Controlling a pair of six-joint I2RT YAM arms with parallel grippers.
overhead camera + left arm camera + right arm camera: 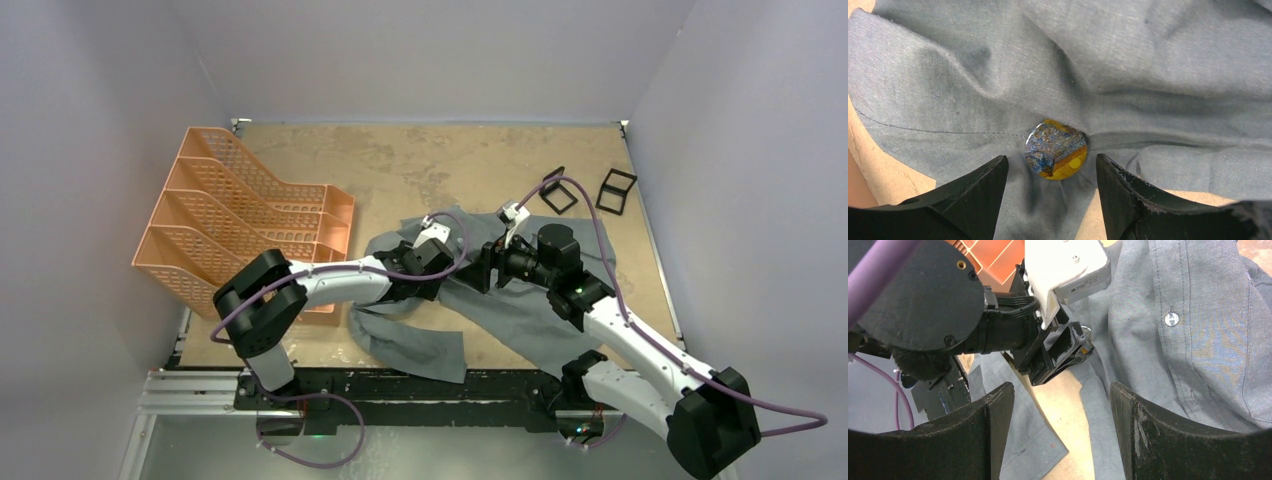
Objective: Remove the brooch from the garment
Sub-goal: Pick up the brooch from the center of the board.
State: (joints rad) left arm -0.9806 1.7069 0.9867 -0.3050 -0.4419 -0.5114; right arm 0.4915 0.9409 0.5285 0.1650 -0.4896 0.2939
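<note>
Found the brooch (1055, 149) pinned to the garment (1158, 75) close to one of its edges, with the cloth gathered into creases around it. Noted a round, glossy face: mottled blue picture above, yellow-orange band below. Recorded the garment as grey woven cloth, rumpled, with a stitched placket and a small pale button (1171, 319) in the right wrist view. Found it spread across the middle of the table (420, 160) and reaching the near edge (one flap lying flat toward the left arm's base).

Saw the left gripper (1050, 162) parted a little wider than the brooch, one finger on each side, neither touching it as far as can be told. Saw the right gripper (1060, 390) spread wide with nothing between its fingers, facing the left gripper from just beside it, above the cloth.

Logged the table as a tan board, worn and blotched with paler patches. Logged an orange file rack (240, 230) at its left side and two small black frames (560, 190) at the far right, well apart from the garment's brooch. Noted plain pale walls (420, 60) closing in three sides.
</note>
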